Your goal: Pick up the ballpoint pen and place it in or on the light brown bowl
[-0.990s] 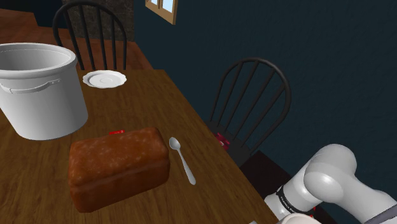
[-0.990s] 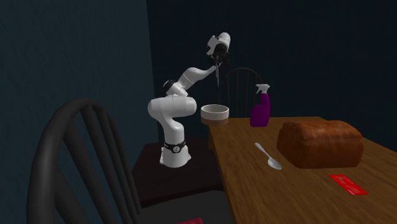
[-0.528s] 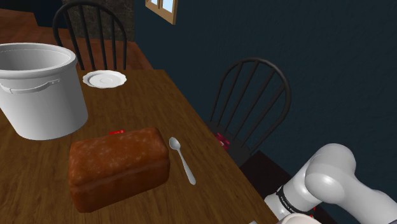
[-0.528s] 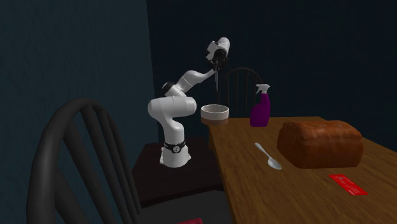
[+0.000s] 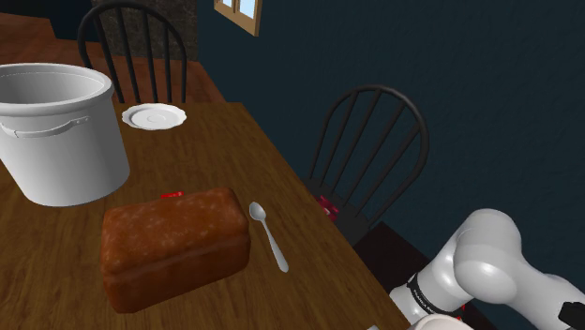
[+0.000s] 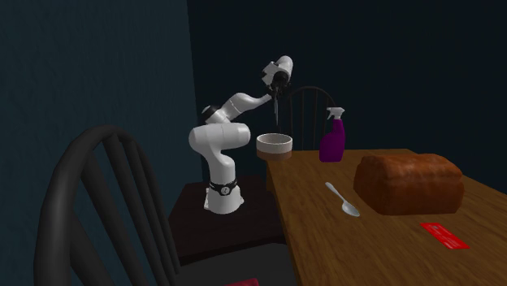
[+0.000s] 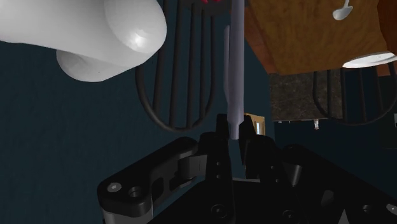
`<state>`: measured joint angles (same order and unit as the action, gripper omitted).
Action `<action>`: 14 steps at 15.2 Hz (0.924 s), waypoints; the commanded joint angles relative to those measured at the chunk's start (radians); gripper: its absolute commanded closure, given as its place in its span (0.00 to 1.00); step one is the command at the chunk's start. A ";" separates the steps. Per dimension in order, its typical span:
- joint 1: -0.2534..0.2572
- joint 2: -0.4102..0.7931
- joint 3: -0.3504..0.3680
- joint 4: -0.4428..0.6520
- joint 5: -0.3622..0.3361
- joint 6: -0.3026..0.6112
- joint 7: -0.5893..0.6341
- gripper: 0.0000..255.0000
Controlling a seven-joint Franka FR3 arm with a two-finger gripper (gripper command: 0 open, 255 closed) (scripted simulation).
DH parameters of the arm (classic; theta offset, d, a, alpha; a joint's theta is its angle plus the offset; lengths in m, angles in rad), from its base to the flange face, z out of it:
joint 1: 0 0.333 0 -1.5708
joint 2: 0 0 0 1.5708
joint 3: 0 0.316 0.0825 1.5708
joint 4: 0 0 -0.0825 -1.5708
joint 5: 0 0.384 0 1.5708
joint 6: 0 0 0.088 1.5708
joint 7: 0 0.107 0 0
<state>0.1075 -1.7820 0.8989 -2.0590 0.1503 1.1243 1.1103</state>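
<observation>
bench (image 5: 220, 155): brown wood with visible grain and a soft sheen
loaf (image 5: 173, 246): rough, matt, speckled crust
spoon (image 5: 269, 234): polished metal with bright glints
pot (image 5: 58, 131): smooth pale grey, satin
arm (image 5: 487, 267): white, glossy
tool (image 7: 234, 137): black, matt
pen (image 7: 236, 63), in the tool: smooth grey, dull
bottle (image 6: 332, 140): purple, glossy like plastic
chair (image 5: 375, 90): black, smooth

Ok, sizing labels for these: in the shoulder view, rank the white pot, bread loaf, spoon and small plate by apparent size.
white pot
bread loaf
small plate and spoon: look alike, and the plate lies farther off, so unranked.
</observation>
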 commanded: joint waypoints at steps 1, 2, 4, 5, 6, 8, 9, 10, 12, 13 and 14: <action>0.028 -0.002 0.028 -0.021 0.010 0.003 0.030 1.00; 0.041 -0.002 0.041 -0.031 0.014 0.004 0.044 1.00; 0.066 -0.002 0.065 -0.050 0.022 0.007 0.070 1.00; 0.078 -0.002 0.078 -0.059 0.027 0.009 0.083 1.00; 0.090 -0.002 0.090 -0.069 0.032 0.011 0.095 1.00; 0.113 -0.002 0.114 -0.086 0.043 0.014 0.120 1.00; 0.124 -0.002 0.126 -0.095 0.048 0.016 0.132 1.00; 0.134 -0.002 0.138 -0.104 0.054 0.017 0.144 1.00; 0.140 -0.002 0.144 -0.108 0.057 0.018 0.151 1.00; 0.140 -0.002 0.144 -0.108 0.057 0.018 0.151 1.00; 0.140 -0.002 0.144 -0.108 0.057 0.018 0.151 1.00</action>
<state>0.2461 -1.7834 1.0416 -2.1661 0.2070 1.1427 1.2594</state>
